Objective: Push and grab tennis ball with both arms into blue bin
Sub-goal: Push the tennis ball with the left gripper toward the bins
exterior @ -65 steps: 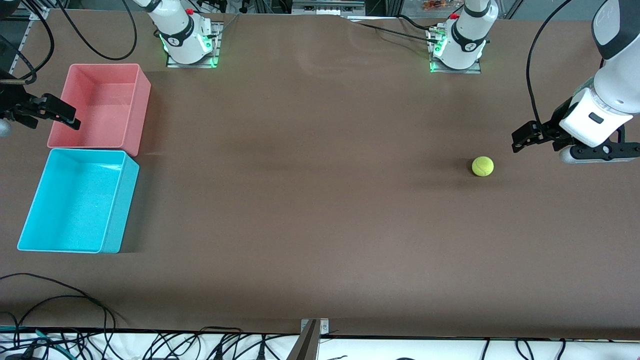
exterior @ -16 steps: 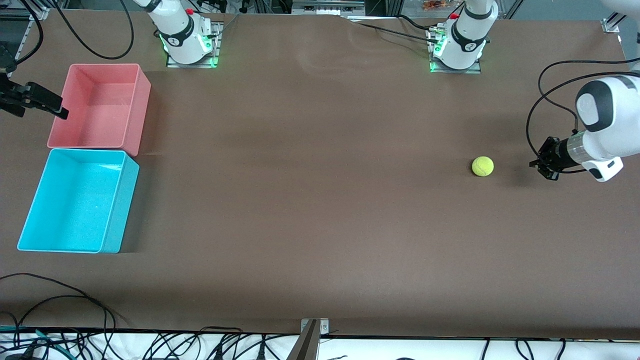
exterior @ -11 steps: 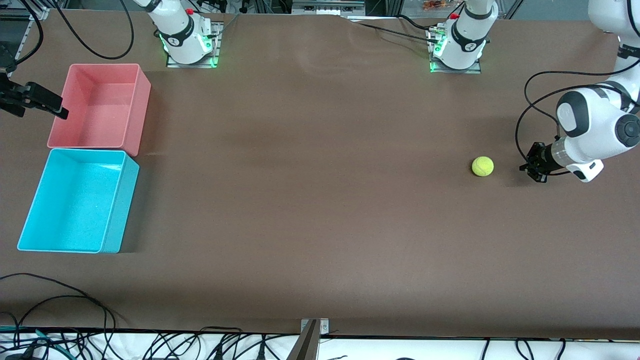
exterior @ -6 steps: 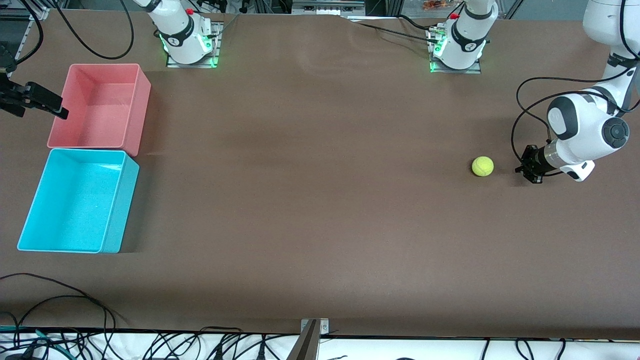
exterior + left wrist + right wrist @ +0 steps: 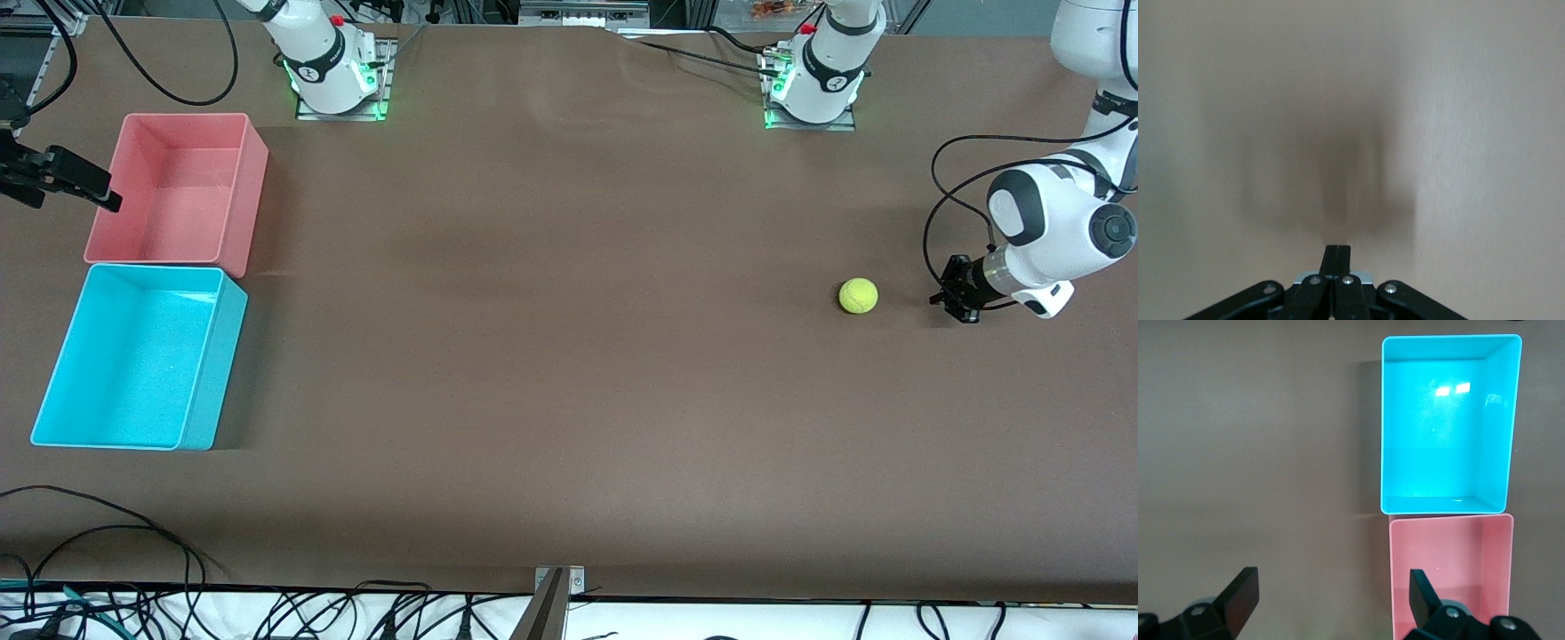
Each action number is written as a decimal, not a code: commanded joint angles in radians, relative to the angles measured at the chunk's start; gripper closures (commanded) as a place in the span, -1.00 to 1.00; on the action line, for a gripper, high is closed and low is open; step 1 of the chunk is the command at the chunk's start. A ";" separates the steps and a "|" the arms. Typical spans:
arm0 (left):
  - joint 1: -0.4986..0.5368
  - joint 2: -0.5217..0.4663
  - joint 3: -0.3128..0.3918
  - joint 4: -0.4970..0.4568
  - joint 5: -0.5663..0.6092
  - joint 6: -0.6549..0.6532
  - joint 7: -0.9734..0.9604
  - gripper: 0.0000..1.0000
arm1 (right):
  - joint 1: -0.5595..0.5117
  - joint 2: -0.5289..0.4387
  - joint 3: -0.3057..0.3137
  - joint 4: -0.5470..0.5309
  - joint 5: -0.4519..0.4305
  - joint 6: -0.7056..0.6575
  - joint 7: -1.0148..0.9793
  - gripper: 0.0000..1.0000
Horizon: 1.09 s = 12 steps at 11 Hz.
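Two bins side by side: blue bin [image 5: 142, 356], pink bin [image 5: 178, 187]. Tennis ball [image 5: 858, 295] outside. Left jaws pressed together, right jaws spread.

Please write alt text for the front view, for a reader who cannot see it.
A tennis ball lies on the brown table, the shut left gripper low beside it. At the right arm's end, the open right gripper waits by the pink bin and blue bin.

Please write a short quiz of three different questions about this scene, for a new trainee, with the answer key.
1. True or false: the tennis ball lies inside the blue bin.
2. Which bin is nearer to the front camera? A) the pink bin B) the blue bin
3. Fill in: the left gripper, low beside the ball, is ____; the right gripper, by the pink bin, is ____.

Key: 1 false; 2 B; 3 shut, open.
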 commanded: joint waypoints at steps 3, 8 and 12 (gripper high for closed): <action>0.000 -0.040 -0.203 -0.084 0.014 0.001 -0.273 1.00 | -0.003 0.000 0.005 0.020 -0.005 -0.021 0.014 -1.00; -0.039 0.048 -0.554 0.003 -0.003 0.009 -0.791 1.00 | -0.003 0.000 0.005 0.020 -0.005 -0.020 0.014 -1.00; -0.126 0.016 -0.575 0.122 0.017 -0.109 -0.872 1.00 | -0.002 0.002 0.007 0.020 -0.003 -0.020 0.014 -1.00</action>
